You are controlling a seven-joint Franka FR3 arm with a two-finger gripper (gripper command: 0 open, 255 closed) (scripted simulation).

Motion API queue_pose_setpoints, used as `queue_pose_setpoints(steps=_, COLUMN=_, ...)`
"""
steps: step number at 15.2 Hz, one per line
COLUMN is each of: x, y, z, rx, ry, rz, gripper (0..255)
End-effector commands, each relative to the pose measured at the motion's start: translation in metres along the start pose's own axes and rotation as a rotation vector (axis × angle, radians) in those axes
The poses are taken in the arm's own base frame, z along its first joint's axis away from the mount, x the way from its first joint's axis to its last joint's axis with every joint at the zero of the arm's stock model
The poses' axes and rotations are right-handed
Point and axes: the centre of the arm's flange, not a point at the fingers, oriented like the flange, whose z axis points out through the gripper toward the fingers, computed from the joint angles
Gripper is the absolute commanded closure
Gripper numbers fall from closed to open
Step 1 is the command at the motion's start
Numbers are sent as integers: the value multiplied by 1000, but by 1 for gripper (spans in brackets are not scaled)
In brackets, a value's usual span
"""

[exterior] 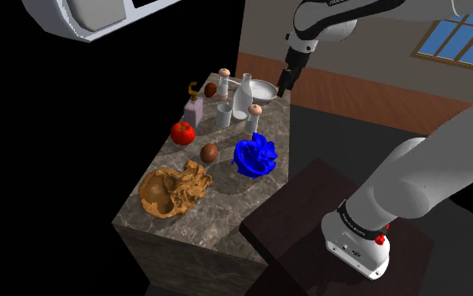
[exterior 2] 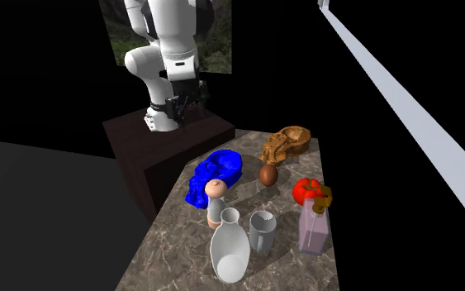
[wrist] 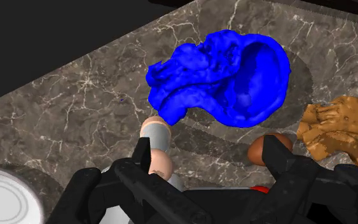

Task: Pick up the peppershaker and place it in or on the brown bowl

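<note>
Hovering above the surface [exterior: 226,212], the claw [exterior: 285,87] has its fingers spread wide, with nothing between them. The shaker [exterior: 254,118] stands upright on the surface just beside the blue shape [exterior: 255,155], with a white vase [exterior: 243,97] and a cup [exterior: 223,115] near. In the wrist view, one fingertip overlaps the shaker's cap. The brown bowl [exterior: 174,192] lies at the opposite end, beyond a brown egg [exterior: 209,152], well apart from the shaker.
</note>
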Motion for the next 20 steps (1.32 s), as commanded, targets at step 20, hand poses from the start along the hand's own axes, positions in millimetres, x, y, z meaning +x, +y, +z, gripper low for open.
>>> queue_pose_setpoints(steps=20, x=109, y=86, z=163, rx=88, ry=22, rz=-78, gripper=0)
